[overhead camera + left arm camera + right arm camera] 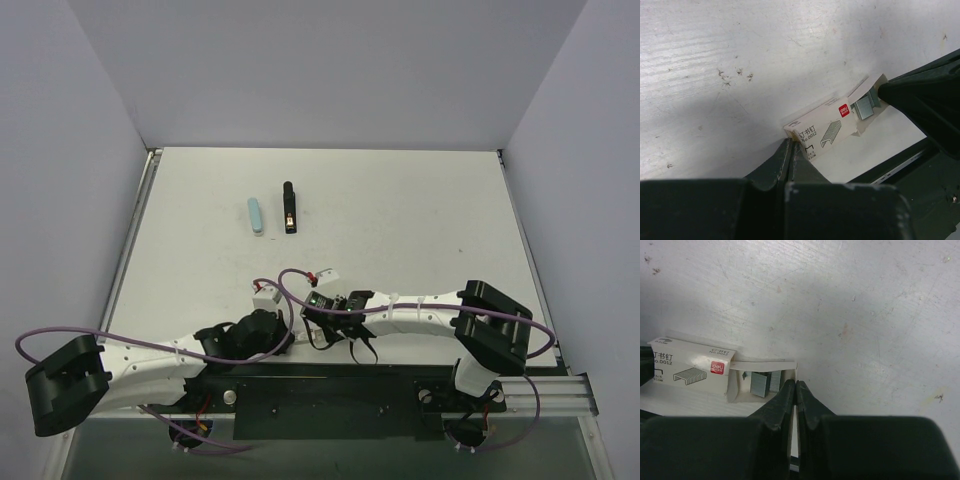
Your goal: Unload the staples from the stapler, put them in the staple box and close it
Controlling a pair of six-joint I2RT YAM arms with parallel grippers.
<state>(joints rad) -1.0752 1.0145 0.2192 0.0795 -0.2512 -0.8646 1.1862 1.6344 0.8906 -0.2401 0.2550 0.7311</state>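
Lying well ahead of both end effectors, the stapler (289, 207) sits on the far half of the surface (420, 220) beside a pale blue bar (256, 215), long axis running near-to-far. The left end effector (791, 150) is pinched tight on 1 corner of a staple box (820, 131), the right end effector (796, 390) closed on what looks like its slid-out tray end. Neither of the 2 seems clearly nearer; either must release, then reach straight forward.

The staple box (690, 371) is lodged between the left claw (790, 150) and right claw (795, 390); well ahead of both, the stapler (289, 207) is laid, the bar (256, 215) just left.
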